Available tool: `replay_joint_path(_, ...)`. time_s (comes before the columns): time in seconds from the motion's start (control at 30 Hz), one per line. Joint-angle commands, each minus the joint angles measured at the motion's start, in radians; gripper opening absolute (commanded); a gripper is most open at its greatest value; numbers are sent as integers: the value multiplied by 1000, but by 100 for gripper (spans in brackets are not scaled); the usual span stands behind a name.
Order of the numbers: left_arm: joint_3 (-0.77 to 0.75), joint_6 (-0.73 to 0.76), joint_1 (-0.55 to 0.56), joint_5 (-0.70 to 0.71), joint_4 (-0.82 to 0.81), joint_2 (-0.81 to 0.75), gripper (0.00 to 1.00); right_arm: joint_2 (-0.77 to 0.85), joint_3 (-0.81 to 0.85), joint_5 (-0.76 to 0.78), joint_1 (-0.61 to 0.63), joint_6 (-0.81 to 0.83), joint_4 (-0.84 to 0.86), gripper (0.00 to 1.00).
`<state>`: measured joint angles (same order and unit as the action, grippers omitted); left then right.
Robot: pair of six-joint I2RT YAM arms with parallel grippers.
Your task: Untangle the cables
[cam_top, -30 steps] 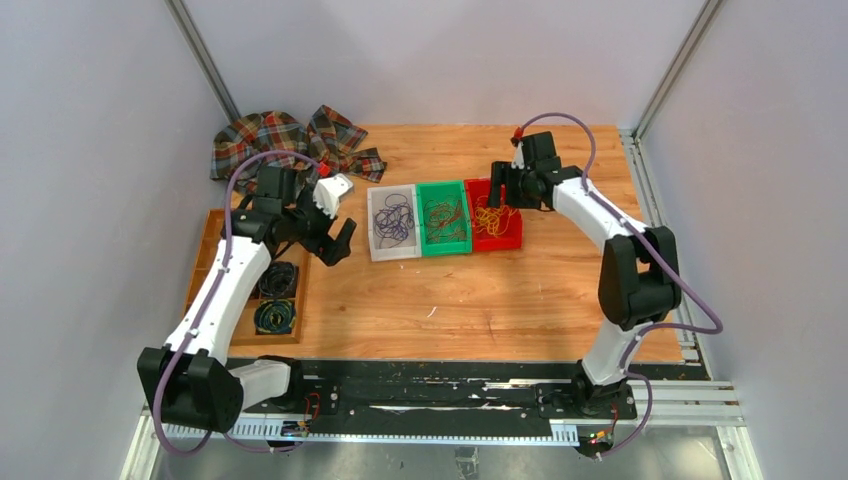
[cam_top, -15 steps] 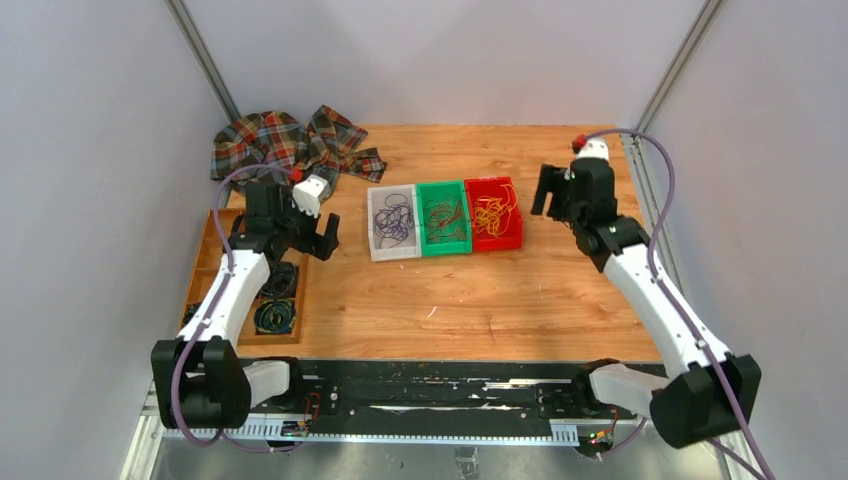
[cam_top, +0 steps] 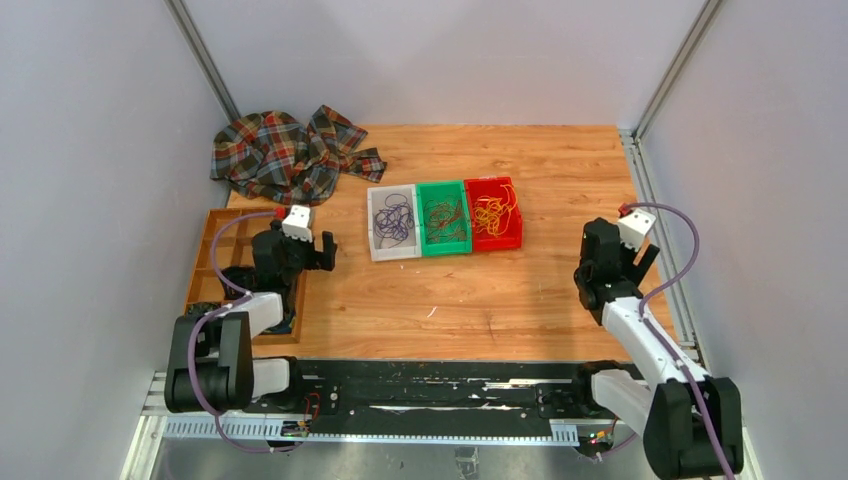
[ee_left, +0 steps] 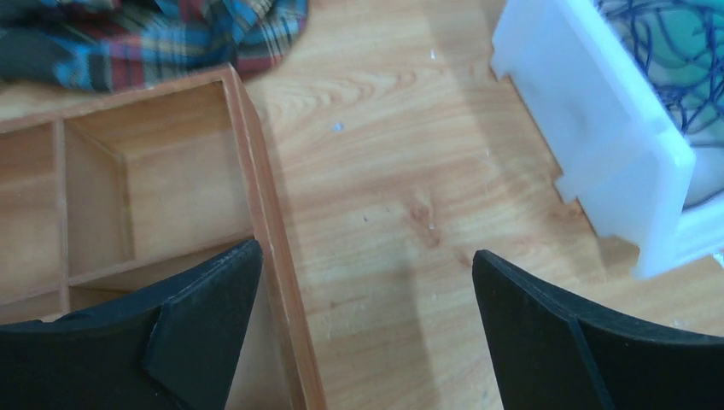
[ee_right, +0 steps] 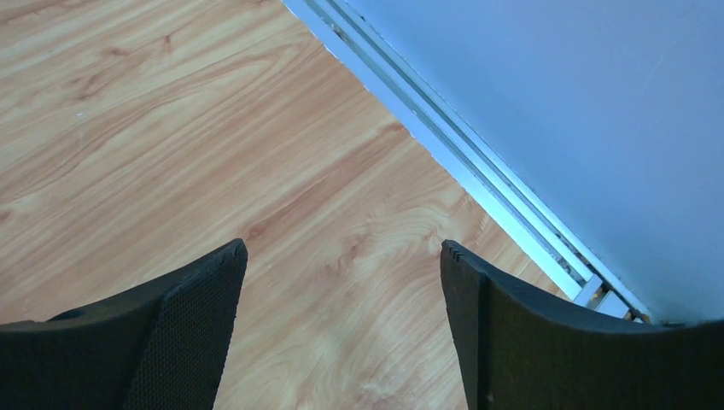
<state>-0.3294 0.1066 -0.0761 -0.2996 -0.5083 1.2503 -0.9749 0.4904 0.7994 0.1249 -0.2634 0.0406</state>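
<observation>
Both arms pulled back toward bases. Right gripper (ee_right: 341, 256) widened, now apart, empty, over bare counter (ee_right: 171, 128). Left gripper (ee_left: 363, 265) apart, empty. Cables (cam_top: 443, 218) well ahead, between grippers, colour-sorted in bins (cam_top: 446, 247). Task looks finished.

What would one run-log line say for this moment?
left gripper: open, empty | right gripper: open, empty | cables: lying by colour in three bins

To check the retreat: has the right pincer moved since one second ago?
Yes. The right pincer left the red bin and came nearer, toward the right edge of the table.
</observation>
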Motion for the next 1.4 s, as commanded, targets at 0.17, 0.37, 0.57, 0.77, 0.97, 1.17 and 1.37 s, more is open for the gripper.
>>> replay_joint_path(0.17, 289, -64, 25, 57, -899, 140, 98, -163, -211, -24, -42, 39, 523, 81)
replay_joint_path(0.37, 153, -75, 38, 123, -623, 130, 98, -277, -162, -213, -42, 192, 602, 73)
replay_joint_path(0.57, 152, -65, 48, 138, -603, 117, 98, -439, -298, -415, -23, 349, 1059, 85)
replay_joint_path(0.77, 151, -66, 49, 137, -606, 119, 98, -450, -292, -416, -26, 350, 1067, 87)
replay_joint_path(0.97, 151, -65, 48, 137, -607, 119, 98, -453, -292, -418, -25, 352, 1071, 88)
replay_joint_path(1.17, 151, -65, 49, 137, -607, 119, 98, -455, -290, -419, -25, 353, 1067, 88)
replay_joint_path(1.37, 151, -65, 49, 138, -607, 120, 98, -452, -289, -434, -34, 346, 1061, 88)
